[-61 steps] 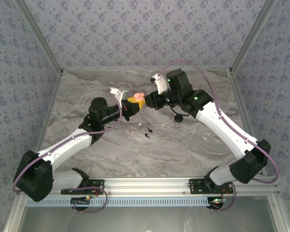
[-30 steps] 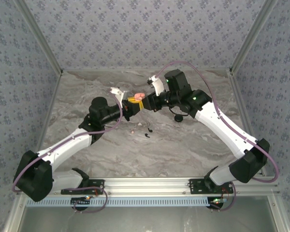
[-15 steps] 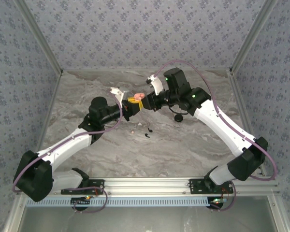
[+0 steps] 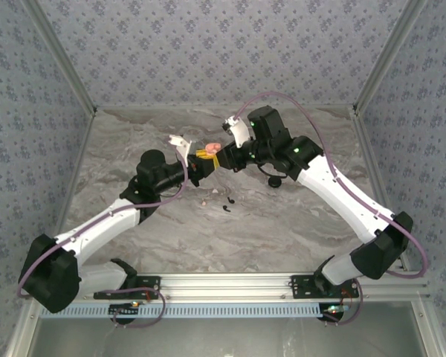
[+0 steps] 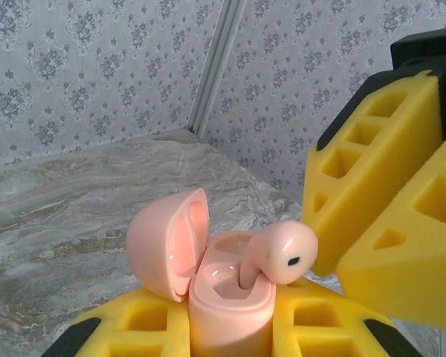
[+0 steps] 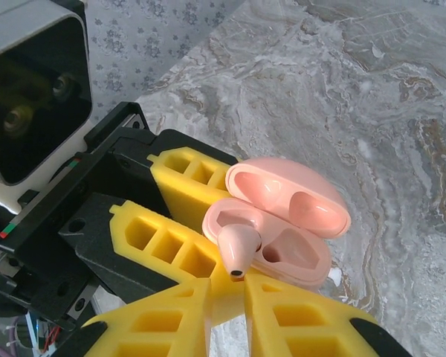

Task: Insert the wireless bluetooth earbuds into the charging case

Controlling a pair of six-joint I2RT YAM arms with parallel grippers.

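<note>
The charging case (image 5: 230, 305) is pink, not black, and stands upright with its lid (image 5: 167, 242) swung open. My left gripper (image 5: 230, 321) is shut on its body, held above the table. A pink earbud (image 5: 282, 253) sits stem-down in one slot, its head sticking out above the rim. The other slot (image 6: 290, 242) is bare. My right gripper (image 6: 227, 286) faces the case with a narrow gap between its yellow fingertips. The earbud (image 6: 238, 249) tip lies just beyond that gap, not between the fingers. From above, both grippers meet at the case (image 4: 213, 146).
Two tiny black hook pieces (image 4: 227, 204) lie on the marble table (image 4: 282, 230) below the grippers. A small pale pink bit (image 4: 204, 199) lies next to them. A small black round puck (image 4: 275, 181) rests under the right arm. Patterned walls close in the sides and back.
The right wrist has edged left toward the left gripper and the case. The left arm and the pieces on the table have stayed put.
</note>
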